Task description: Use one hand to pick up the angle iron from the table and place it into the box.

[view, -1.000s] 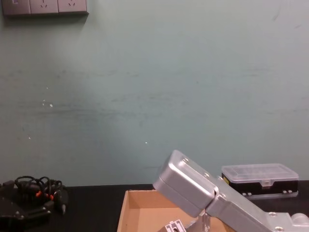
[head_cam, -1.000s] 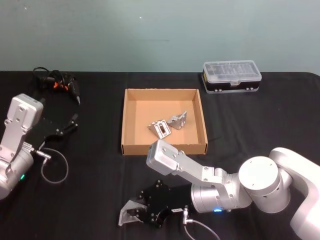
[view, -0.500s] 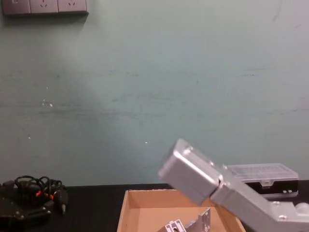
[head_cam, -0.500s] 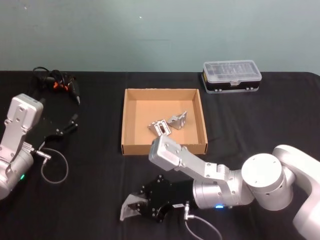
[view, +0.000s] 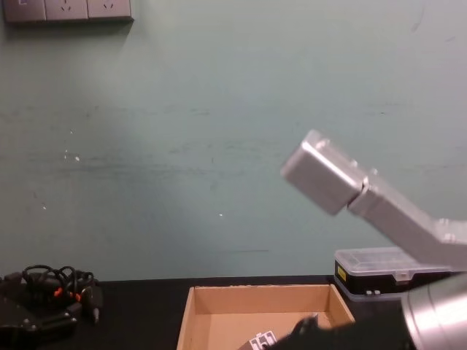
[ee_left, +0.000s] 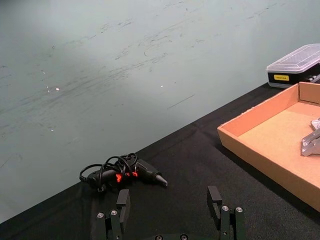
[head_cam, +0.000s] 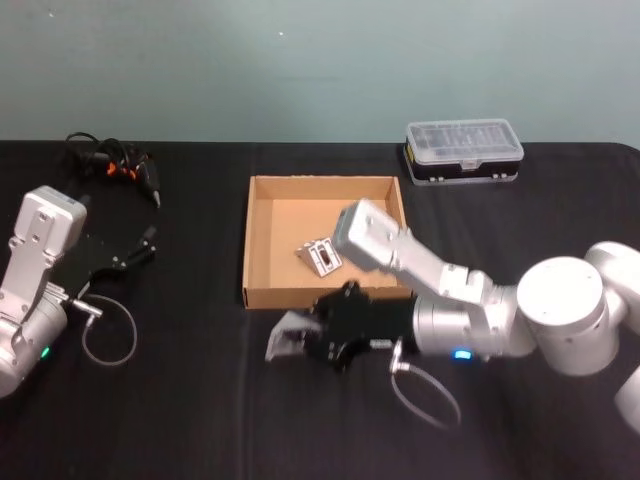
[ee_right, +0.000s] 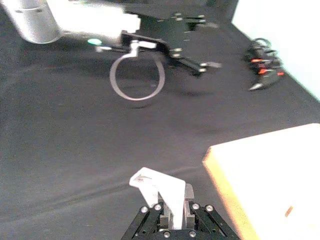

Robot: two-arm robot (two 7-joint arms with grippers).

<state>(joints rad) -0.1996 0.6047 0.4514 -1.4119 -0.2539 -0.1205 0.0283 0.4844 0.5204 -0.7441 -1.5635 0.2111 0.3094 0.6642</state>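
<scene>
My right gripper (head_cam: 308, 336) is shut on a silver angle iron (head_cam: 285, 341) and holds it above the black table (head_cam: 180, 420), just in front of the box's near left corner. In the right wrist view the angle iron (ee_right: 159, 188) sticks out from between the fingers of the gripper (ee_right: 173, 209), with the box (ee_right: 272, 170) off to one side. The tan cardboard box (head_cam: 249, 240) holds two other angle irons (head_cam: 322, 256); my right arm's wrist camera covers part of its floor. My left gripper (head_cam: 140, 250) is parked open at the table's left, and its own wrist view shows that gripper (ee_left: 169, 200) empty.
A black case with a clear lid (head_cam: 463, 150) stands behind the box at the back right. A black tool with orange marks and a coiled cable (head_cam: 115, 165) lies at the back left. A grey cable loop (head_cam: 105, 340) hangs by the left arm.
My right gripper has risen from the table's front with the angle iron and moved away from me, toward the box's front wall. The left arm has stayed put.
</scene>
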